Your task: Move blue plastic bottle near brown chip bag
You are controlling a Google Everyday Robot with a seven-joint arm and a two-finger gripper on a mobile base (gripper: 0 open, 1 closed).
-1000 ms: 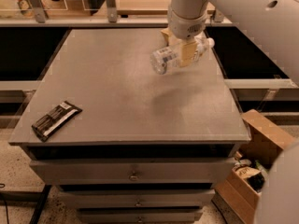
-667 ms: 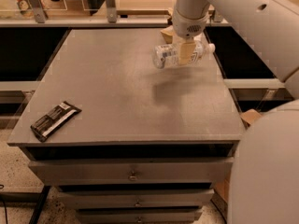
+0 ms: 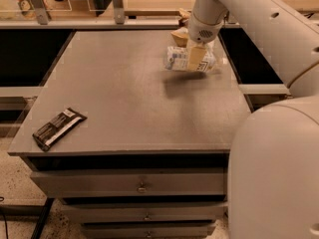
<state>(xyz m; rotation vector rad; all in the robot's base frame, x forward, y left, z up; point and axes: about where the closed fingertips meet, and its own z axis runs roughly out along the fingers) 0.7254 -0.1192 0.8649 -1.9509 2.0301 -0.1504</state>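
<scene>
My gripper (image 3: 195,58) hangs over the far right part of the grey table (image 3: 124,98). It is opening around the blue plastic bottle (image 3: 177,59), which lies sideways in the fingers, above the tabletop, with its shadow below it. The bottle's white and pale blue label faces the camera. The brown chip bag (image 3: 179,35) lies just behind the gripper near the table's far edge; only a cream-yellow piece of it shows, the rest is hidden by my arm.
A flat black bar wrapper (image 3: 58,128) lies near the table's front left corner. My white arm (image 3: 259,24) and base fill the right side. Drawers (image 3: 142,185) sit under the tabletop. A rail with posts (image 3: 118,4) runs behind the table.
My gripper has carried the bottle a little farther back toward the table's far edge. The black wrapper has not moved.
</scene>
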